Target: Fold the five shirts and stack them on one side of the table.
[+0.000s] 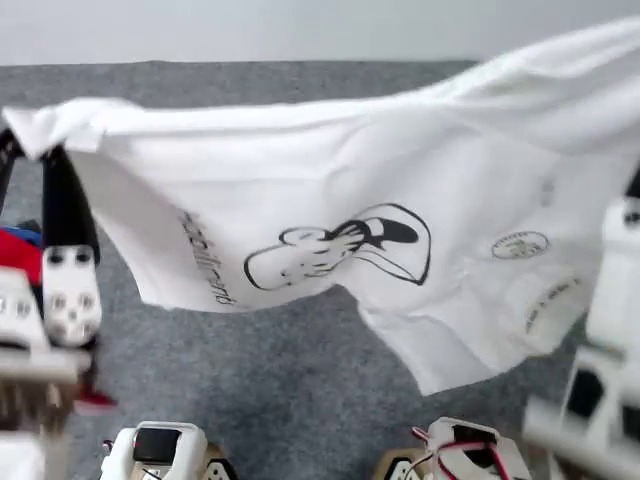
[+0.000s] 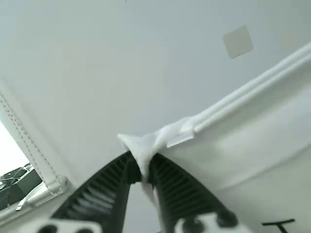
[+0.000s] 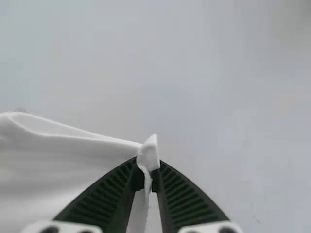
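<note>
A grey, carpet-like tabletop (image 1: 300,380) is stretching back to a pale wall (image 1: 250,30), and one white shirt (image 1: 330,190) with a black line drawing on it is hanging in the air above it, spread wide between the two arms. In the high view an arm (image 1: 68,250) is standing upright at one edge of the tabletop, its upper end disappearing under the shirt's bunched corner. A second arm (image 1: 615,290) is rising at the opposite edge beneath the other raised corner. The cloth is sagging between them, its lower hem dangling clear of the tabletop. A red object (image 1: 18,255) is sitting just beside the first arm.

The left gripper (image 2: 142,167) is pointing upward, its ribbed black fingers (image 2: 109,187) clenching a crumpled corner of the shirt (image 2: 252,145). A small tuft is poking out past the tips, and the hem is running away taut from there. The right gripper (image 3: 147,175) is likewise pointing up toward the wall, its fingers (image 3: 184,194) pinching a folded corner of the shirt (image 3: 58,160). The rest of the cloth is falling away to one side of the jaws.
</note>
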